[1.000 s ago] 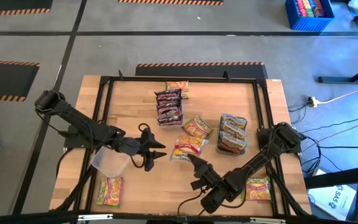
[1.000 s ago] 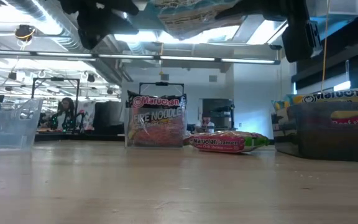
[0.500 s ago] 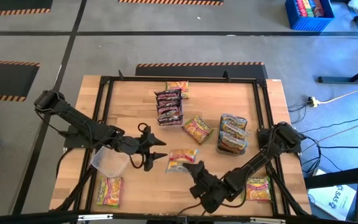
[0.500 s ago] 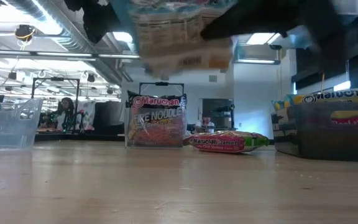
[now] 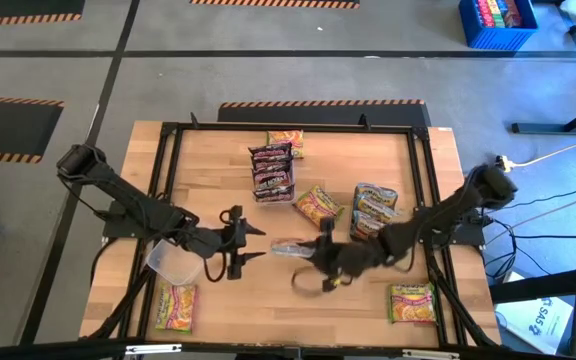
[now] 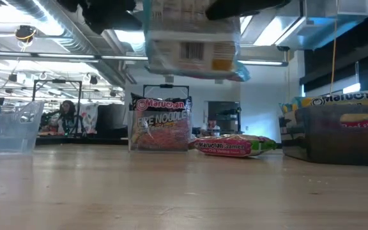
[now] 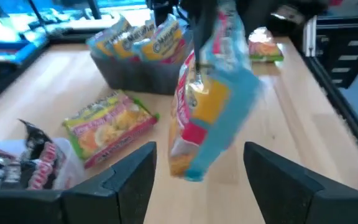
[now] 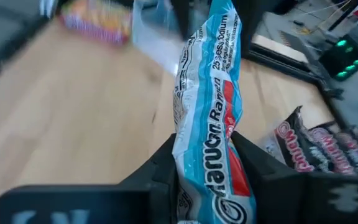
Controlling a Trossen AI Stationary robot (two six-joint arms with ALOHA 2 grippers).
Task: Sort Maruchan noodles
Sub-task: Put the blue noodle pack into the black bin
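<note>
Packet of light blue Maruchan noodles [image 5: 290,247] hangs above mid-table, pinched edge-on between the fingers of the right gripper [image 5: 316,250]. The left gripper [image 5: 253,243] waits just beside it, fingers spread wide and empty, over the wooden table [image 5: 208,160]

The counter [image 5: 208,165] is pale wood with a smooth, faintly sheened finish, framed by matt black metal rails [image 5: 173,150]. The light blue noodle packet [image 8: 209,118] is thin, glossy, crinkled plastic film, as are the maroon packets [image 5: 272,170]. The bin [image 6: 8,124] at the left is clear, smooth plastic. The left gripper [image 7: 197,180] has matt dark fingers [image 7: 129,177].
</note>
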